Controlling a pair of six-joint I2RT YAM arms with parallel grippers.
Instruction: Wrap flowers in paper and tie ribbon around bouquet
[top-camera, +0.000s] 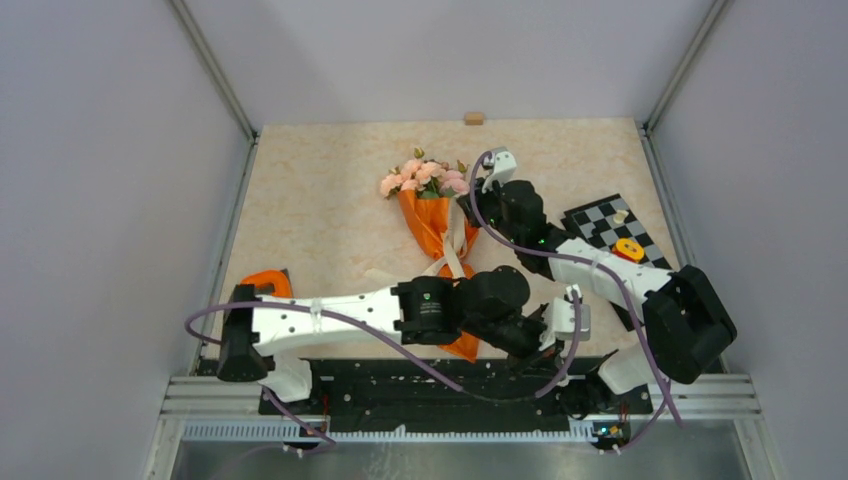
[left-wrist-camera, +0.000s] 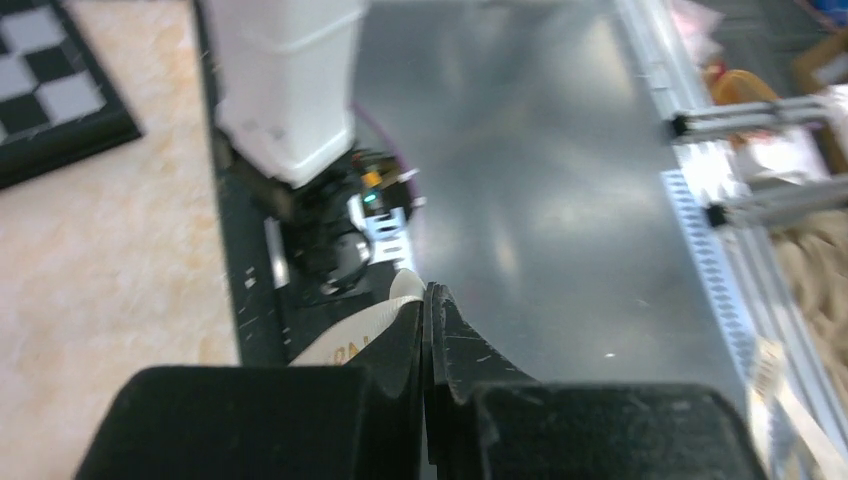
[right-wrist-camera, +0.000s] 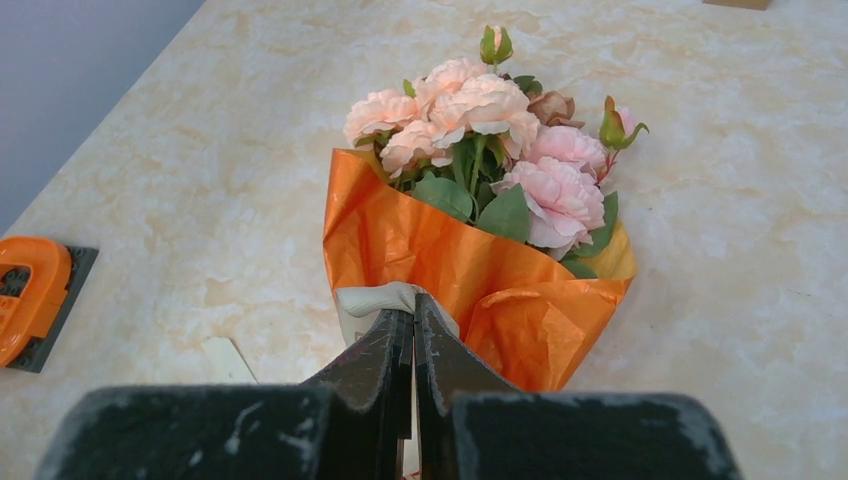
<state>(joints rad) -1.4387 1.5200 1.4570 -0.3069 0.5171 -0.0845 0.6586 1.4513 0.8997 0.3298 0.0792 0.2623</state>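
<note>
Bouquet (top-camera: 428, 205) lies mid-table (top-camera: 320, 200), blooms toward the far edge, ribbon (right-wrist-camera: 372, 298) crossed over the paper (right-wrist-camera: 420, 240) cone. Left end effector (left-wrist-camera: 428, 300), jaws closed, pinches one ribbon end high above the table's front edge; right end effector (right-wrist-camera: 413, 310), jaws closed, pinches ribbon just below the cone's mouth. Judgement: pull both ends apart evenly and low, so the crossing cinches without dragging the bouquet or crushing paper.

Bouquet (top-camera: 428, 200) lies flat, flowers (top-camera: 425, 175) at far end; ribbon (top-camera: 452, 250) crosses orange paper (top-camera: 418, 222).
</note>
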